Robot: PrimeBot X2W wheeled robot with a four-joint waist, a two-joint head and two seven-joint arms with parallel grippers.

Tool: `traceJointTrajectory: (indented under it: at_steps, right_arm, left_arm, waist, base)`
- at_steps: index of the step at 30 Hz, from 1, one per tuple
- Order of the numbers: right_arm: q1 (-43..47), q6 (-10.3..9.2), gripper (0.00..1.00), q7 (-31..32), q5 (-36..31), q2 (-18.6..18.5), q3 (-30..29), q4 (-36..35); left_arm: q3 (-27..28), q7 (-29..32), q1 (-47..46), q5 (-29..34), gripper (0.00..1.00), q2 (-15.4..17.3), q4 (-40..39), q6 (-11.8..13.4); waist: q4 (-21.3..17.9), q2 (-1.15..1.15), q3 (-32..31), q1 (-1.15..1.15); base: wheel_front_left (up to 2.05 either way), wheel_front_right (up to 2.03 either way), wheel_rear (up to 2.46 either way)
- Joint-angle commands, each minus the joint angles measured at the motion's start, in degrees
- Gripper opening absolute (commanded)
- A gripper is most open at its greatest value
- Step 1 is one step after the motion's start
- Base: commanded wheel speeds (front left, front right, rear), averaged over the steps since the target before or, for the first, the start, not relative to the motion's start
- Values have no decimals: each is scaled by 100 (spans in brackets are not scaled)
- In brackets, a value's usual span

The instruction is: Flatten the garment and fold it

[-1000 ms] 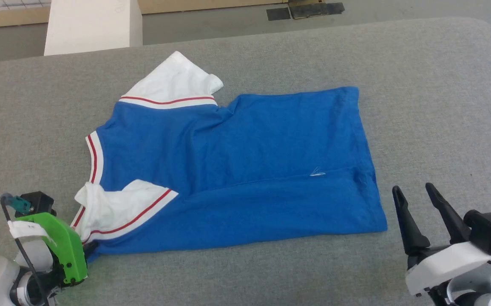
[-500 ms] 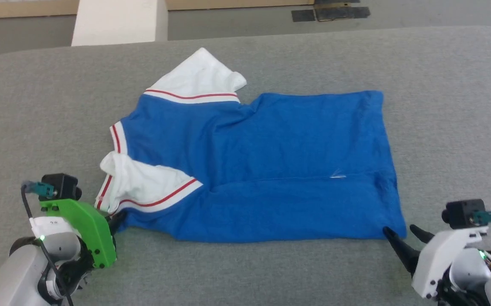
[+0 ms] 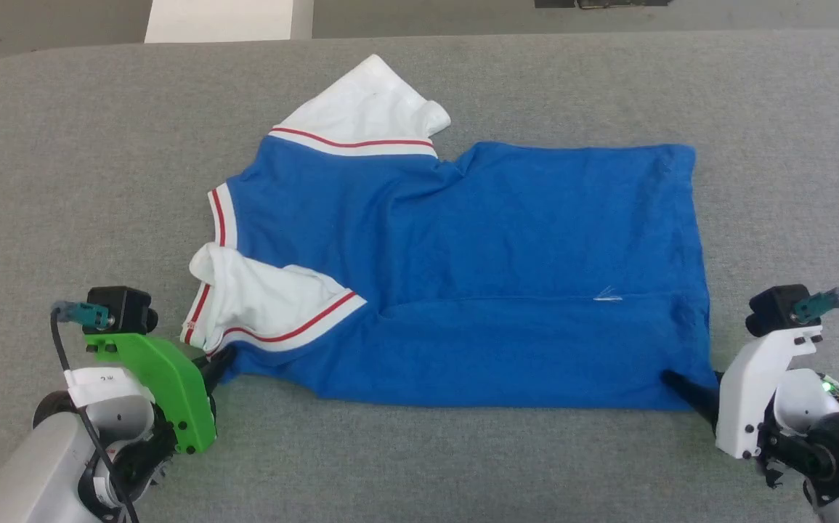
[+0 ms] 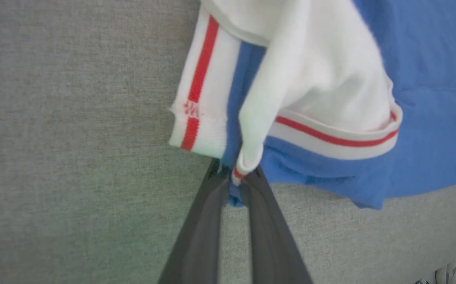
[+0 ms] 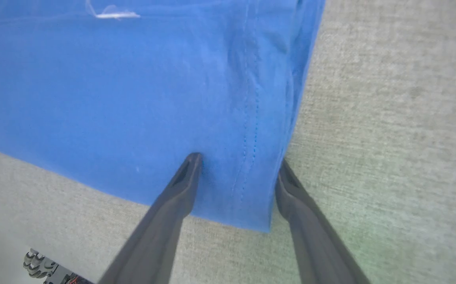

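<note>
Lying flat on the grey counter (image 3: 63, 181), the garment (image 3: 463, 269) has its long axis running side to side in front of the robot. Collar and white sleeves point toward the robot's left, the hem toward its right, and a plain blue face is up. The near sleeve (image 3: 266, 305) is doubled back onto the body, and a long crease runs parallel to the near edge. The left pincer (image 4: 235, 173) is clamped tight on the near collar-end corner, with a bunch of blue and white cloth squeezed between its tips. The right pincer (image 5: 237, 161) has nothing in hold. Its fingers are spread, one tip resting on the blue cloth and the other just beside the side edge, so they straddle the near hem corner (image 5: 251, 213). Each arm therefore sits at its own end of the near edge, with the cloth stretching away from both. The likely next step is for the right pincer to close on that corner. With both ends held, the near edge could be pulled taut along its length to smooth it before folding.
</note>
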Motion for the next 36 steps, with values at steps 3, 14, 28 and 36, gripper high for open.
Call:
traceJointTrajectory:
  at_steps: [3, 14, 28, 36]
  right_arm:
    - [129, -8, 0, 96, 133, 169, 275, 308]
    - [191, -8, 0, -446, 19, -170, 246, -187]
    - [1437, -8, 0, -223, -94, -214, -267, -934]
    - [1830, -8, 16, -366, -176, 27, -264, -764]
  left_arm:
    - [-11, -43, 10, 3, 0, -26, 54, -16]
    - [52, -311, 306, 76, 0, 81, -60, 58]
    - [88, -297, 1459, -87, 0, 320, -633, 548]
    - [133, -419, 1760, -467, 43, 4, -214, 480]
  waist:
    - [5, 69, -70, 0]
    - [42, 69, -781, 0]
    - [121, 69, -1344, 0]
    - [50, 69, -1251, 0]
  base:
    - [0, 0, 0]
    - [0, 0, 0]
    - [0, 0, 0]
    - [0, 0, 0]
